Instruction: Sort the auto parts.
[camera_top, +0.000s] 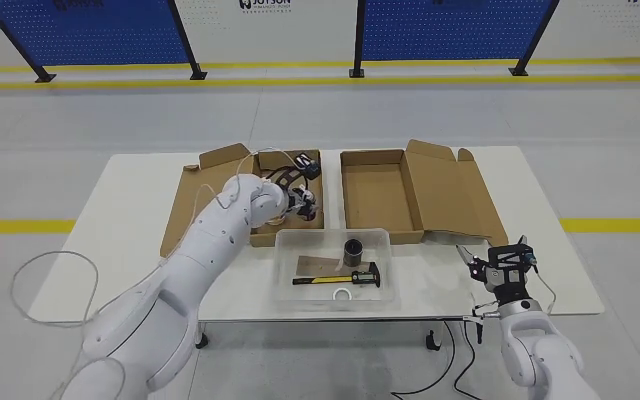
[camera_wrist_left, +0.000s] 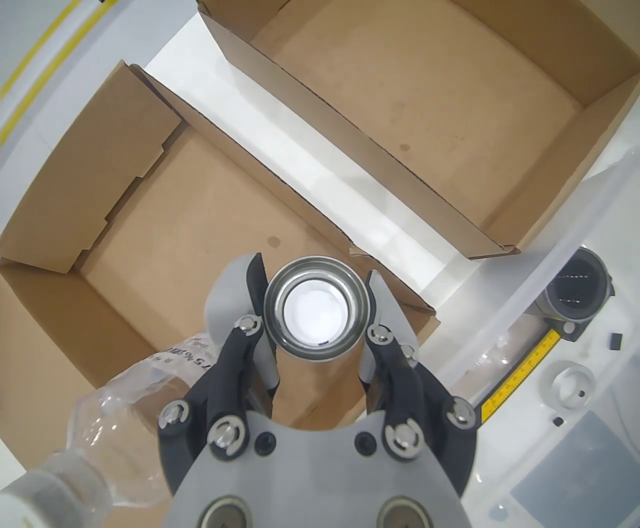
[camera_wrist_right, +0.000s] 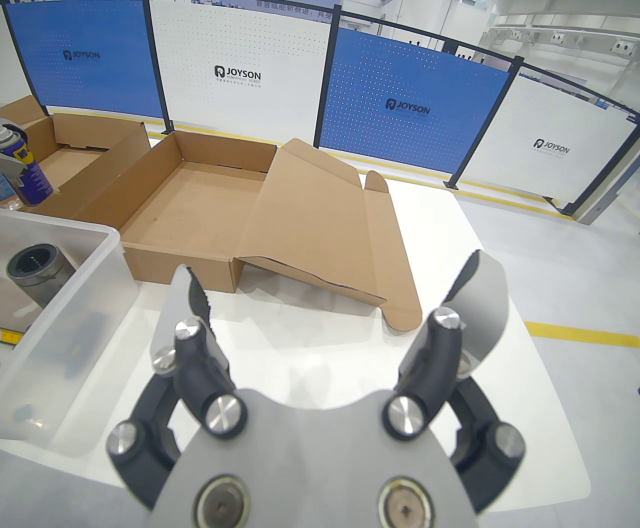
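My left gripper (camera_wrist_left: 314, 274) is shut on a spray can (camera_wrist_left: 317, 312), seen end-on with a metal rim and white cap, above the left cardboard box (camera_wrist_left: 200, 210). From above, the left gripper (camera_top: 301, 201) hangs over that box's near right corner (camera_top: 195, 205). The can (camera_wrist_right: 22, 165) is blue. A clear bin (camera_top: 335, 240) holds a black cylindrical bearing (camera_top: 353, 247), a yellow-and-black caliper (camera_top: 335, 279) and a white ring (camera_top: 342, 296). My right gripper (camera_wrist_right: 330, 267) is open and holds nothing, near the table's front right edge (camera_top: 497, 262).
A second open cardboard box (camera_top: 375, 195) with its lid folded out (camera_top: 450, 190) lies to the right of the first. A crumpled clear plastic bottle (camera_wrist_left: 125, 395) lies in the left box under my left gripper. A brown sheet (camera_top: 318, 264) rests in the bin.
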